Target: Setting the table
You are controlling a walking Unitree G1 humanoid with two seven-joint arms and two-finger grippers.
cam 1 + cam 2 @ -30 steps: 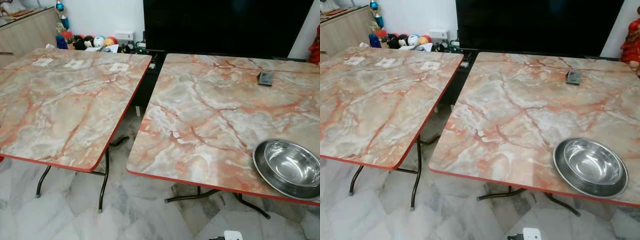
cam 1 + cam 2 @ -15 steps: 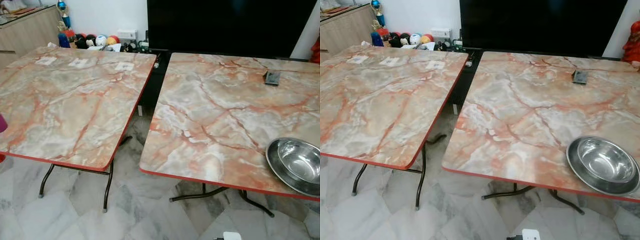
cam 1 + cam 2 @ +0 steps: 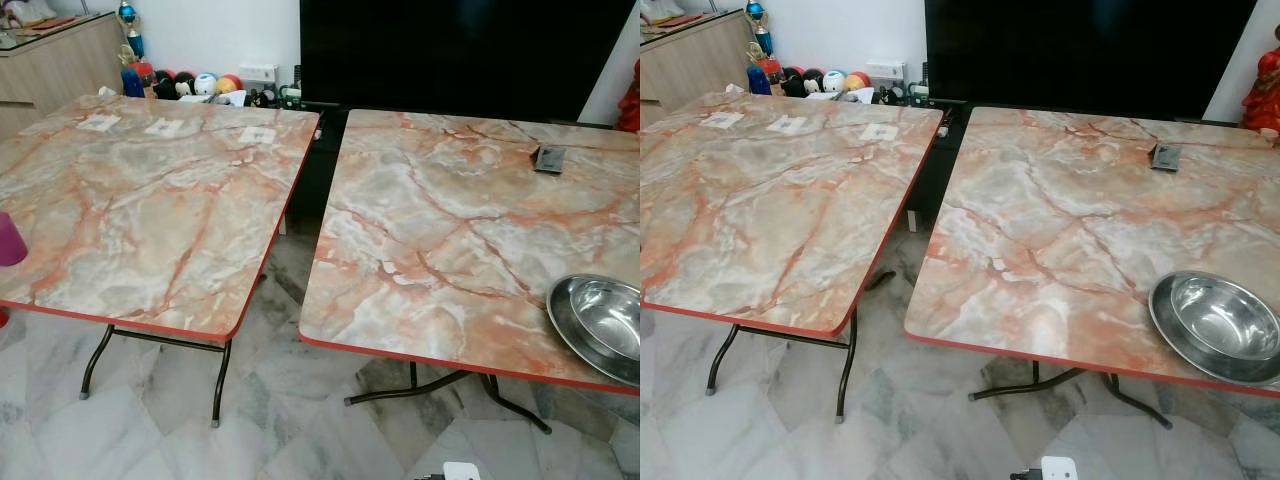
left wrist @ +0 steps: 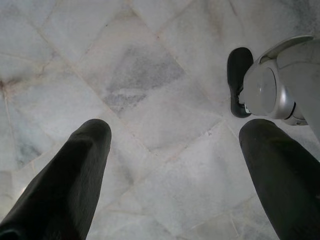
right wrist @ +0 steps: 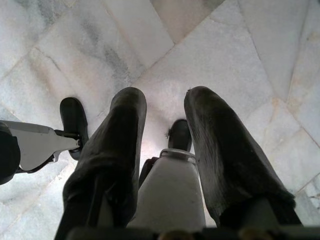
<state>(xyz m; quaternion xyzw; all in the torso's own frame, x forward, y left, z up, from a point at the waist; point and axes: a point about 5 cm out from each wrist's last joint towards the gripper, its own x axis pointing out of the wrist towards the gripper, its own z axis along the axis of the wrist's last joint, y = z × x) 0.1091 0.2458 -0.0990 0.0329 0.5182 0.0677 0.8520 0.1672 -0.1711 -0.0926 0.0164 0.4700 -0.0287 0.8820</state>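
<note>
- Two marble-patterned folding tables with red edging stand side by side with a gap between: left table (image 3: 150,210), right table (image 3: 1060,230).
- Round stainless-steel bowl (image 3: 1218,326) sits at the near right corner of the right table, close to its near edge.
- Small dark flat object (image 3: 1164,155) lies far on the right table; cannot identify it.
- Pink cup (image 3: 10,240) at the left table's near left edge, partly cut off.
- Left gripper (image 4: 170,150) hangs over the marble floor, fingers spread wide, empty.
- Right gripper (image 5: 165,125) also hangs down, fingers parted slightly, empty.
- Judgement: bowl lies forward and right, so the right arm is nearer.
</note>
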